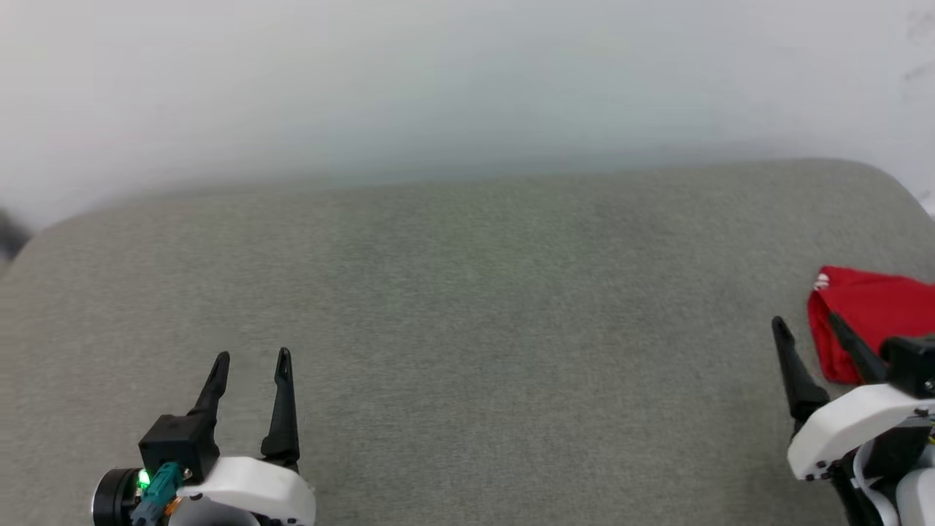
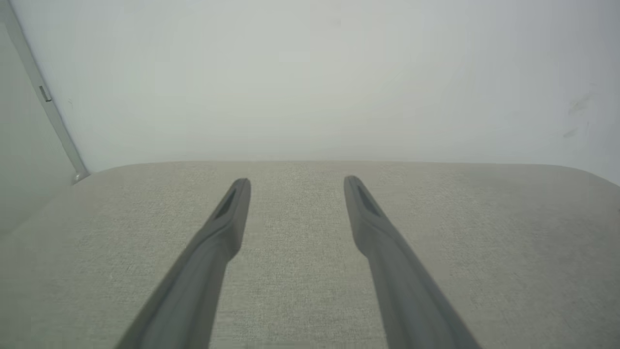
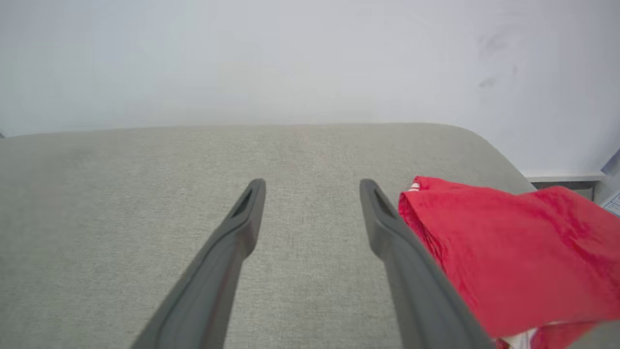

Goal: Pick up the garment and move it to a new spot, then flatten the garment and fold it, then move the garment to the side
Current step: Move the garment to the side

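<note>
I have both claws spread wide and holding nothing. The left gripper [image 1: 253,356] hovers over bare grey padded surface [image 1: 467,292] at the near left. In its own wrist view the left gripper [image 2: 296,182] has only fabric between and beyond its fingers.

The garment [image 1: 876,314] lies at the right edge of the surface as a compact red bundle, with a sliver of striped trim at its far-left corner. The head view cuts it off on the right, so I cannot judge its full length.

What matters is that the garment sits to the right of the right gripper [image 1: 803,325], not between its fingers. In the right wrist view, the right gripper [image 3: 312,183] points at empty surface, while the garment [image 3: 508,252] runs alongside the outside of the right-hand finger. It looks touching or just beside it, and I cannot tell which. The bundle's left edge runs near to far, roughly parallel to that finger.

The right arm is far nearer. To grasp, I judge it must shift right so the edge falls inside the jaws.
</note>
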Tool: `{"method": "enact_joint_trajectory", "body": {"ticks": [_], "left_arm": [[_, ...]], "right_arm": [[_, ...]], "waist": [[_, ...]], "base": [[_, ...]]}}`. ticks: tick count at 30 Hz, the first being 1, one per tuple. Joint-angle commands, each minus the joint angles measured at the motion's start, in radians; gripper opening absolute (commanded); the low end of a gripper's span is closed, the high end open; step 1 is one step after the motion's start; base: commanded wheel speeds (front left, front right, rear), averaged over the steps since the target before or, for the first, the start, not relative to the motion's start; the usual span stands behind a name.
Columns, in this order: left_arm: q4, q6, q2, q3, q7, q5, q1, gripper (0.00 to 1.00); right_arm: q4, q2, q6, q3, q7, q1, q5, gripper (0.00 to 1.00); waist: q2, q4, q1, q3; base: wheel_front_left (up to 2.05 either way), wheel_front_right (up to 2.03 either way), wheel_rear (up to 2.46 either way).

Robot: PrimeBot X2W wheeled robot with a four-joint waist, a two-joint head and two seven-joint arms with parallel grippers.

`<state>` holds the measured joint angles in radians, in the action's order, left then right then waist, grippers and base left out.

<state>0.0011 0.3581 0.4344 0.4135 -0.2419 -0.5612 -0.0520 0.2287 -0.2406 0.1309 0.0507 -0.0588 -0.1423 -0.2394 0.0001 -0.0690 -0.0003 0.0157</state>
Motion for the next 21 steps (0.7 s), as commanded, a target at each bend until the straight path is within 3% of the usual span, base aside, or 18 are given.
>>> {"method": "enact_joint_trajectory", "body": {"ticks": [1, 11, 21], "left_arm": [[-0.001, 0.004, 0.009, -0.004, -0.002, -0.006, 0.021, 1.0], [0.003, 0.008, 0.028, 0.0, 0.01, -0.011, 0.07, 1.0], [0.017, 0.021, 0.024, -0.001, 0.009, -0.026, 0.103, 1.0]], "right_arm": [[-0.042, 0.017, -0.001, -0.005, 0.013, 0.029, 0.007, 1.0], [-0.297, 0.096, 0.0, 0.006, -0.019, 0.207, 0.05, 1.0], [-0.363, 0.134, 0.0, 0.004, -0.057, 0.267, 0.073, 1.0]], "waist": [[-0.0001, 0.039, 0.0003, -0.037], [-0.0001, 0.058, 0.0003, -0.065], [-0.0001, 0.042, 0.0003, -0.082]], "base": [[0.0, 0.0, 0.0], [0.0, 0.0, 0.0], [0.0, 0.0, 0.0]]}}
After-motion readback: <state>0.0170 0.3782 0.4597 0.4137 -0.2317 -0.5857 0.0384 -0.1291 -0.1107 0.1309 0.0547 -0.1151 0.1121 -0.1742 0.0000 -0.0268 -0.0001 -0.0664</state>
